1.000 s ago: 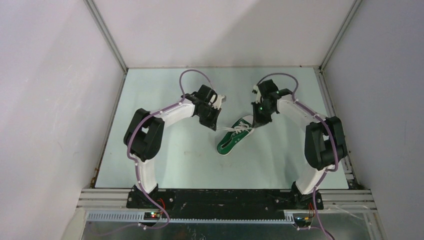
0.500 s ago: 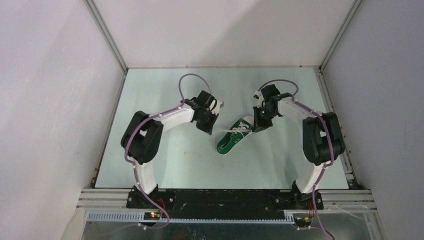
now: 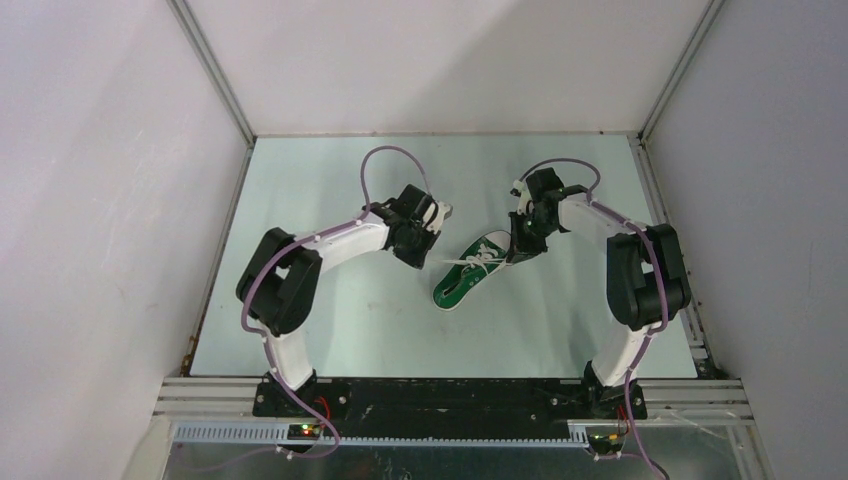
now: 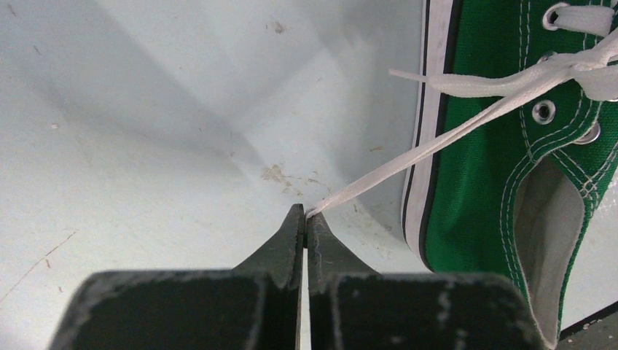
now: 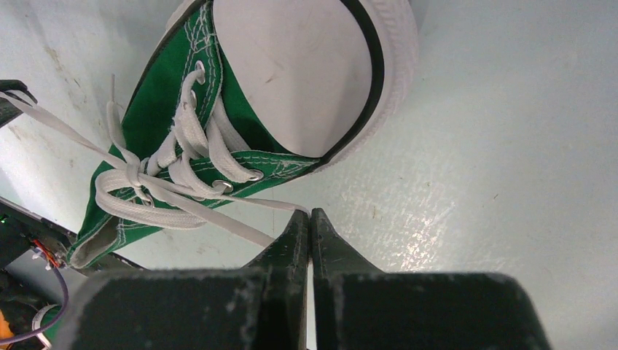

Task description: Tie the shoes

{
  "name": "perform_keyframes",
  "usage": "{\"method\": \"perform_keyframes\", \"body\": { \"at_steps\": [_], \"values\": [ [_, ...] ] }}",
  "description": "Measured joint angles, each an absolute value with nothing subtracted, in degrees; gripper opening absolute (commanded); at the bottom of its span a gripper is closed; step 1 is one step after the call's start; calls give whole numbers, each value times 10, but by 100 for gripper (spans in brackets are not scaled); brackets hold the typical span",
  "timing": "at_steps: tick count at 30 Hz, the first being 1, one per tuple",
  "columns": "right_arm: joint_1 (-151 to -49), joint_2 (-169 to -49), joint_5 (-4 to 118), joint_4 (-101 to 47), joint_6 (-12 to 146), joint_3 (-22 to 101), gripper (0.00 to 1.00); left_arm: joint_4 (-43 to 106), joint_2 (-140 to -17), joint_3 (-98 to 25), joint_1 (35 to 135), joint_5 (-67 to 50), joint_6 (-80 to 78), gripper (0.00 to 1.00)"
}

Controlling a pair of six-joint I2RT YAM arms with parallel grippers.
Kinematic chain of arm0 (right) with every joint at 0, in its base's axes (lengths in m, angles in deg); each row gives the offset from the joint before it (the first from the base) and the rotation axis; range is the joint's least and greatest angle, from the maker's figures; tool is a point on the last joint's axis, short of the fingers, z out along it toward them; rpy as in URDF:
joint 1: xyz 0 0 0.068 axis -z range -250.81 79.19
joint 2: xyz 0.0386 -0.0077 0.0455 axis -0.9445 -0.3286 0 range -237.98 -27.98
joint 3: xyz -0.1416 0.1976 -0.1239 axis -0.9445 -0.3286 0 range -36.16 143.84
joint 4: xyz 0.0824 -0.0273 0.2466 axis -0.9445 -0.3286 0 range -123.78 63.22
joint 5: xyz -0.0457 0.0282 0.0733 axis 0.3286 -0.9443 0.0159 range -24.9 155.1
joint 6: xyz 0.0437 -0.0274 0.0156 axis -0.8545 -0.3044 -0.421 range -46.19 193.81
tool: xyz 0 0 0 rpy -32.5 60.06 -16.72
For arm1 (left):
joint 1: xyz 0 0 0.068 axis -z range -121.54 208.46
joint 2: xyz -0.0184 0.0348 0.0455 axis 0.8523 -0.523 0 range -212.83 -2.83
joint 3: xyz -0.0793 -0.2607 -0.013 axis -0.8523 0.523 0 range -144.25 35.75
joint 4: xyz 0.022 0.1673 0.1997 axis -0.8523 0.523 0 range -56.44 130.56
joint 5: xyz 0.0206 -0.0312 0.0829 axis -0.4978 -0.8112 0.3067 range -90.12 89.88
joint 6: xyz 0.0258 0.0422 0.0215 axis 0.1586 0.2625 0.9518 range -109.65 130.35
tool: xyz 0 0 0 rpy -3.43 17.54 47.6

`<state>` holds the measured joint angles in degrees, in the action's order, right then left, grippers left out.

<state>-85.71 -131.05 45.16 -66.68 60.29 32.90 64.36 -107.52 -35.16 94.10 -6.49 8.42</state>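
The green sneaker point(image 3: 468, 270) with a white toe cap lies in the middle of the table, toe toward the far right. It also shows in the left wrist view point(image 4: 503, 146) and the right wrist view point(image 5: 218, 109). My left gripper point(image 3: 424, 262) is just left of the shoe, shut on a white lace point(image 4: 408, 157) that runs taut to the eyelets. My right gripper point(image 3: 512, 256) is at the shoe's right side, shut on the other lace point(image 5: 240, 206). A crossed knot point(image 5: 135, 175) of the laces sits over the tongue.
The pale table point(image 3: 330, 300) is walled by white panels with metal rails at left and right. The arm bases stand on a black bar point(image 3: 450, 395) at the near edge. Purple cables loop over both wrists.
Both grippers have dropped lower and closer to the table beside the shoe, each still holding its lace. The left arm has shifted slightly left. The shoe has barely moved.
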Motion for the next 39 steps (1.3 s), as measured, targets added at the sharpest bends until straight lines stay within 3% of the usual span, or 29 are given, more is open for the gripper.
{"method": "perform_keyframes", "body": {
  "at_steps": [4, 6, 7, 9, 10, 14, 16, 19, 20, 22, 30, 39],
  "values": [
    [-857, -1310, 450, -666, 605, 329, 0, 642, -1074, -352, 941, -63, 96, 0],
    [-857, -1310, 444, -664, 613, 329, 2, 644, -1074, -352, 941, -68, 108, 9],
    [-857, -1310, 441, -664, 620, 329, 18, 648, -1074, -354, 941, -72, 116, 22],
    [-857, -1307, 436, -665, 637, 331, 42, 664, -1074, -363, 940, -83, 134, 39],
    [-857, -1304, 436, -666, 648, 333, 53, 675, -1073, -368, 938, -87, 143, 43],
    [-848, -1273, 436, -669, 684, 342, 85, 716, -1073, -406, 915, -110, 170, 61],
    [-840, -1247, 440, -679, 695, 350, 95, 730, -1071, -429, 903, -113, 175, 68],
    [-816, -1208, 445, -701, 719, 385, 99, 759, -1053, -463, 873, -112, 179, 80],
    [-804, -1199, 445, -707, 726, 404, 99, 768, -1045, -474, 863, -108, 179, 92],
    [-776, -1188, 445, -713, 734, 439, 100, 774, -1021, -489, 840, -97, 174, 99],
    [-690, -1171, 545, -684, 725, 525, 99, 733, -870, -490, 781, -10, 121, 100],
    [-701, -1161, 595, -673, 712, 493, 100, 762, -868, -466, 807, 4, 145, 100]
  ]
}}
